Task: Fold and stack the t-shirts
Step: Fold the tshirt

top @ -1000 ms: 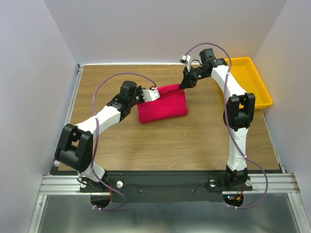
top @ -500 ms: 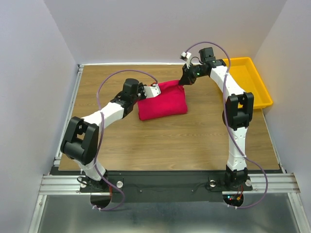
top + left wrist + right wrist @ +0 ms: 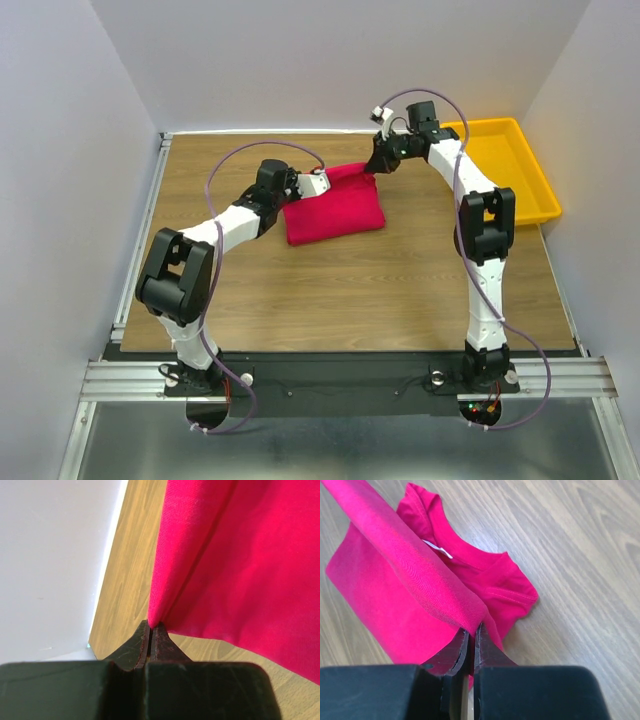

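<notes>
No writing, brand, number or sign can be read in any view. The only tag in sight is a small white neck label (image 3: 439, 549) inside the collar of the crimson t-shirt (image 3: 385, 595), seen from the right wrist camera. It is too small to tell whether it carries any print.

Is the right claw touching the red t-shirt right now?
Touching. The right wrist view shows the right claw shut on a raised fold of the t-shirt, fabric pinched between its jaws.
</notes>
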Action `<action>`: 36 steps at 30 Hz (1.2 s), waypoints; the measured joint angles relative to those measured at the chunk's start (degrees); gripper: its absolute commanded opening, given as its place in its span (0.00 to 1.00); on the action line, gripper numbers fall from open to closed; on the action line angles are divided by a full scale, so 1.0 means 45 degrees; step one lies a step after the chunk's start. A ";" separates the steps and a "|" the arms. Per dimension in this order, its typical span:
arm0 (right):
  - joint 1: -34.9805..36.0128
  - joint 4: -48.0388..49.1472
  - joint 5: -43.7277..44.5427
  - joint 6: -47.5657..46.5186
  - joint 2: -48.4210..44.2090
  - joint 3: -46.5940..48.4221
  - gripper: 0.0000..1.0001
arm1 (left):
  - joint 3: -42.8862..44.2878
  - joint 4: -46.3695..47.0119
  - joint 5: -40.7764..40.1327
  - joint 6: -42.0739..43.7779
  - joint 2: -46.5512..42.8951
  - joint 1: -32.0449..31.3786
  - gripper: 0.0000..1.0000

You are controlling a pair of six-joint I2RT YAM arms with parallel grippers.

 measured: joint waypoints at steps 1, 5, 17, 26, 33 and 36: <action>0.0000 0.0019 0.0024 0.0044 0.0112 0.0000 0.01 | 0.0000 0.0000 -0.0005 -0.0005 0.0078 0.0000 0.00; 0.0000 0.0165 0.0112 0.0136 0.0457 0.0000 0.01 | 0.0000 0.0005 -0.0049 -0.0083 0.0219 0.0000 0.00; 0.0000 0.0525 0.0529 0.0573 0.0971 0.0000 0.04 | 0.0325 0.0015 -0.0049 -0.0194 0.0826 0.0053 0.00; 0.0000 0.0763 0.0782 0.0942 0.1117 0.0010 0.40 | 0.0840 -0.0087 -0.0160 -0.0437 0.1433 0.0083 0.20; 0.0019 0.1821 0.2686 0.2331 0.1195 0.0160 0.73 | 0.2025 -0.0505 -0.0957 -0.1520 0.2069 0.0117 0.68; 0.0024 0.2458 0.3541 0.3050 0.1190 0.0160 0.73 | 0.2667 -0.0685 -0.1404 -0.2137 0.2137 0.0233 0.91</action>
